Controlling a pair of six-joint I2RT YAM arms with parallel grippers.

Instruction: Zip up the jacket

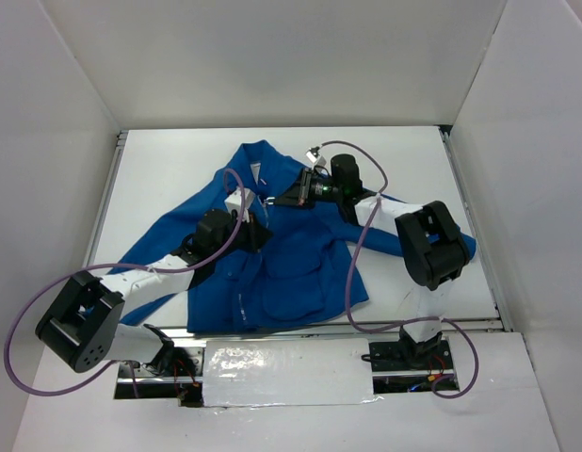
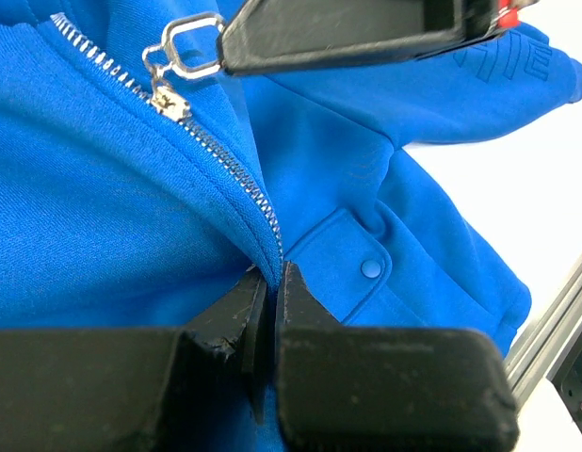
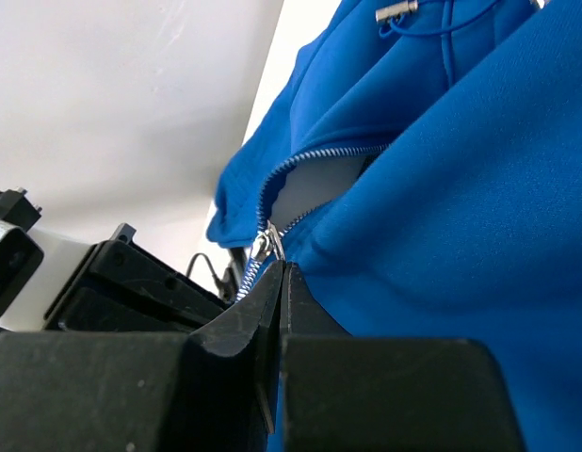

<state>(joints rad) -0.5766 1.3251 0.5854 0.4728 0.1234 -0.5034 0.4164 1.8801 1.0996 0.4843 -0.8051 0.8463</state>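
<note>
Clamping the jacket (image 1: 291, 273), spread mid-bench with collar (image 1: 258, 155) toward the far edge, beside the zipper (image 2: 225, 155) with the left gripper (image 2: 270, 282), nipping the pull tab (image 2: 183, 47) in the right gripper (image 3: 282, 273), risking a slipped tab or snagged lining (image 3: 315, 188) if tugged off-line.

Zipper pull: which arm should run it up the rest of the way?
Right. The right gripper is shut on the zipper pull, with open teeth ahead. The left gripper pinches the jacket below the slider, so it likely serves best as anchor.
</note>
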